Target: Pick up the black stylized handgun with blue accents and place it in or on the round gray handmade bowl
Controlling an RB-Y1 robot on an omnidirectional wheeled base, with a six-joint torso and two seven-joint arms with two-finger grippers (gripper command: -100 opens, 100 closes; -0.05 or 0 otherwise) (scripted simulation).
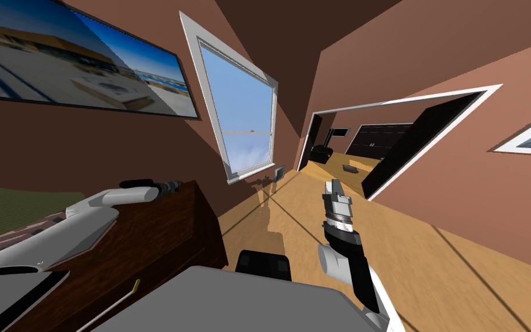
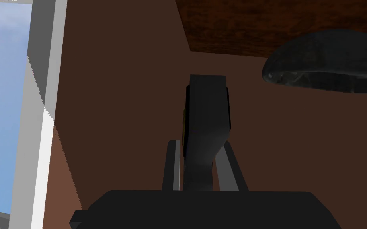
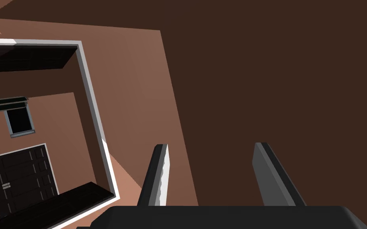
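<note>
In the left wrist view my left gripper point(image 2: 201, 143) is shut on the black handgun point(image 2: 206, 107), which sticks up between its fingers; no blue accents show on it. The round dark grey bowl point(image 2: 326, 63) stands on the dark wooden top point(image 2: 258, 24) off to one side of the gun, apart from it. From the head camera, my left arm reaches over the dark wooden dresser point(image 1: 160, 242), and the left gripper point(image 1: 169, 185) is above its far corner. My right gripper point(image 1: 333, 185) is raised over the floor, and the right wrist view shows the right gripper point(image 3: 211, 146) open with nothing between its fingers.
A window point(image 1: 238, 115) is set in the wall behind the dresser, with a small dark object point(image 1: 279, 172) on the floor below it. A white-framed doorway point(image 1: 397, 138) opens to the right onto another room. Wooden floor point(image 1: 431, 271) stretches ahead on my right.
</note>
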